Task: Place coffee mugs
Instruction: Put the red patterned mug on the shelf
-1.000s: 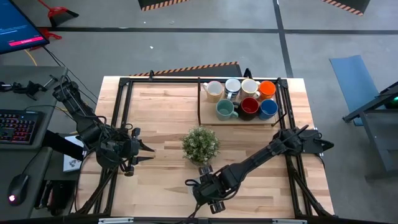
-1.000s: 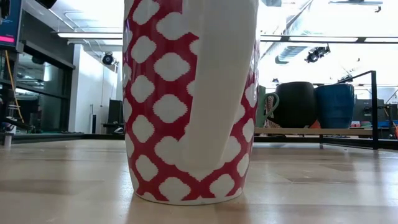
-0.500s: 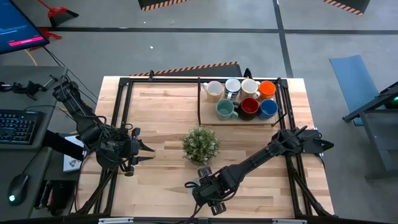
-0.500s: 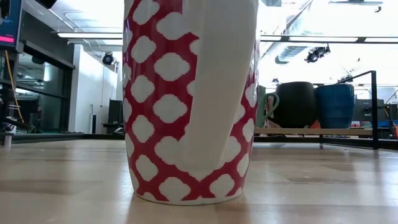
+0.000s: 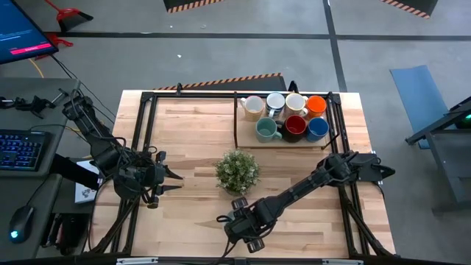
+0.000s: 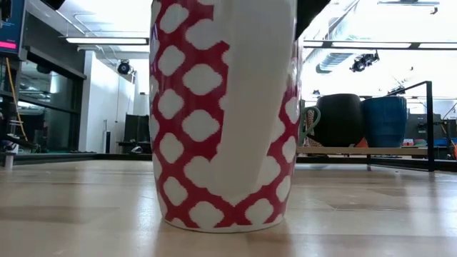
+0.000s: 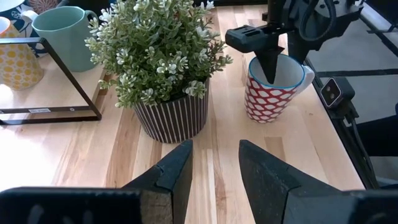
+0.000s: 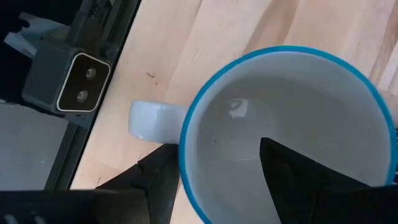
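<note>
One finger of your right claw (image 7: 272, 59) dips inside the red-and-white patterned mug (image 7: 272, 90), the other outside its rim, spread and not pinching (the mug tilts slightly in the low view). It stands near the table's (image 5: 191, 136) front edge, beside the potted plant (image 5: 237, 170). Seven other mugs (image 5: 285, 118) sit on the far rack. Your left claw (image 5: 174, 181) hovers spread, left of the plant.

Left tool (image 5: 175, 182) waits open; right tool (image 5: 223, 218) spread, low.
</note>
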You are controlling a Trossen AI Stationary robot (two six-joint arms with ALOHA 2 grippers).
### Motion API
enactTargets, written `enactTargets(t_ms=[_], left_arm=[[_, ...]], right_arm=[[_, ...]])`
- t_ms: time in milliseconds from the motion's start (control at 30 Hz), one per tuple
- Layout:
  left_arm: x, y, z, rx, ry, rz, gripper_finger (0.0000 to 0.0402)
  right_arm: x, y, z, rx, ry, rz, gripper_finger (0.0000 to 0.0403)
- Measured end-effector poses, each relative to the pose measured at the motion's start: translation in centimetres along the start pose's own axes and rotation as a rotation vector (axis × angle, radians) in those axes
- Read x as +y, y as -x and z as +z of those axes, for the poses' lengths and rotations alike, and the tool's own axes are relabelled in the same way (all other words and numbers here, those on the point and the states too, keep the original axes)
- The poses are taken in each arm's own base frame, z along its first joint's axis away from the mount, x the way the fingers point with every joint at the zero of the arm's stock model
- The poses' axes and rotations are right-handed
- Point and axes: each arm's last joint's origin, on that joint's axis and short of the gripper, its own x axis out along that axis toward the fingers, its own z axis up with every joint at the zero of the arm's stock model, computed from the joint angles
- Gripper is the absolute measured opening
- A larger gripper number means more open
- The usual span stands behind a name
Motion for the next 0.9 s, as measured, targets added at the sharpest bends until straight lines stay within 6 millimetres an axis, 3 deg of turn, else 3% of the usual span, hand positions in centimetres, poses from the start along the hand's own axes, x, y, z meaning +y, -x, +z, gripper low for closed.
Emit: enactTargets(t_ms=[300,600,900], left_arm=[[0.0,0.0,0.0,-0.001,-0.002,0.003,0.012],[0.0,0.0,0.0,-0.002,-0.003,0.007,0.012],[0.0,0.0,0.0,-0.003,-0.003,0.008,0.012]], right_arm=[[0.0,-0.1,0.2,-0.015,-0.003,0.018,0.0204],[0.1,-2.1,0.1,0.007,-0.03,0.055,0.0204],[-0.1,-2.1,0.3,-0.009,-0.011,0.054,0.0193]])
